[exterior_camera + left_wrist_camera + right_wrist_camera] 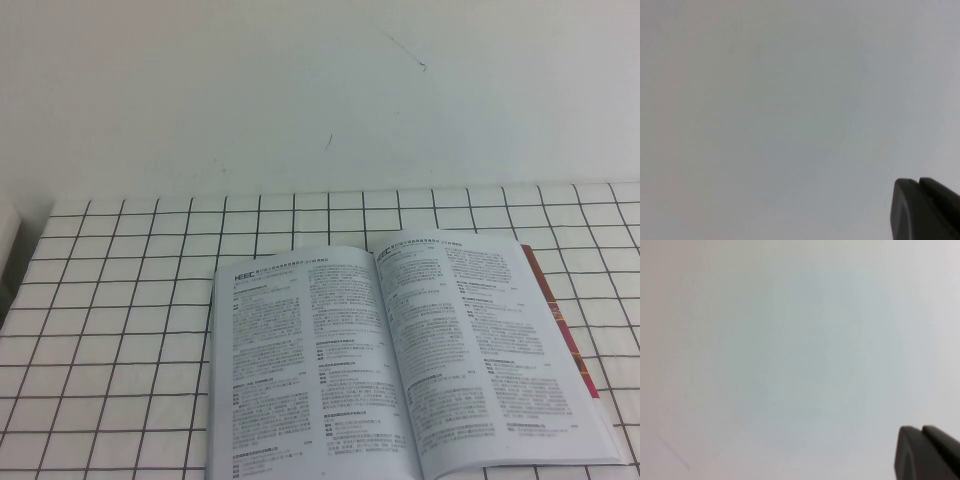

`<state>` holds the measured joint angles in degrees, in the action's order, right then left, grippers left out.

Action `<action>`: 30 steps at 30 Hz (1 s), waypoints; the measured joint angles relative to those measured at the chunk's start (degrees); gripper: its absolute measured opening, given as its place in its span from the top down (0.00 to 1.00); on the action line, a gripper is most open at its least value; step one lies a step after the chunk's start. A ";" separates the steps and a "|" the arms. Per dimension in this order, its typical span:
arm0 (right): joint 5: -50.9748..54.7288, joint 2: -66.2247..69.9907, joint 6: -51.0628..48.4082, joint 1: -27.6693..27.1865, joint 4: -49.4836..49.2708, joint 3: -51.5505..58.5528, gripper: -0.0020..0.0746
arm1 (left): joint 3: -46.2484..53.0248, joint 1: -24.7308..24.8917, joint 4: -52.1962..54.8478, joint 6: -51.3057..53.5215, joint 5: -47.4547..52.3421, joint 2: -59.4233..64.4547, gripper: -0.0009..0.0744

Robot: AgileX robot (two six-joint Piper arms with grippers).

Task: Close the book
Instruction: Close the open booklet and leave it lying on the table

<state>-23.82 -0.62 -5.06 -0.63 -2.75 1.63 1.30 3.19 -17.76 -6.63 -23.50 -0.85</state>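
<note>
While the book (400, 360) lies open, spine running away from the robot and nearer its right side, left claw (926, 209) and right claw (929, 454) face bare wall (790, 100); their grip I cannot tell.

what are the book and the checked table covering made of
Book: paper, matte white pages dense with print, with a red cover edge, likely coated card. Table covering: white with a black grid, probably cloth or vinyl. Left tool and right tool, each seen only in its own wrist view: dark, matte, probably plastic.
</note>
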 joint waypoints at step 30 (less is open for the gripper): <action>18.29 17.09 16.08 0.00 12.37 -44.52 0.98 | -46.29 0.00 14.63 -14.42 25.97 13.98 0.99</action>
<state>-5.53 16.47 11.02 -0.63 9.62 -42.90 -44.98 3.19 -3.13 -21.05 2.47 13.13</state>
